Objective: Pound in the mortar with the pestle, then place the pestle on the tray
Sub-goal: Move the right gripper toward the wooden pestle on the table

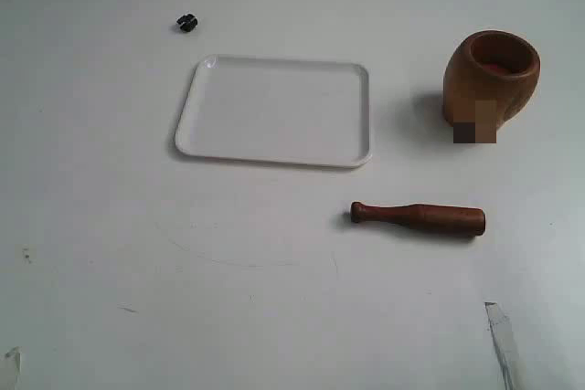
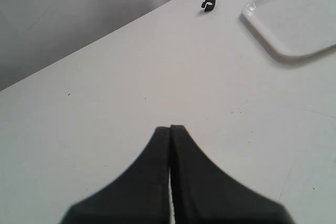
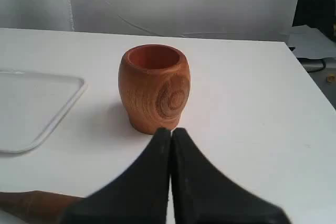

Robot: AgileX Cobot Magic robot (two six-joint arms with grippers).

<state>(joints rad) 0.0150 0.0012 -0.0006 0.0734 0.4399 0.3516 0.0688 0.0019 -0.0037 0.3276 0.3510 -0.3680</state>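
Counted on table [image 1: 91,271]: one tray [image 1: 274,111], one mortar [image 1: 491,75], one pestle [image 1: 419,217] — plus one small black clip [image 1: 187,23].

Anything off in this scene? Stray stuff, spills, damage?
A small black clip lies loose on the table off one corner of the tray, apparently stray hardware. The mortar stands upright, the pestle lies flat; no spill visible.
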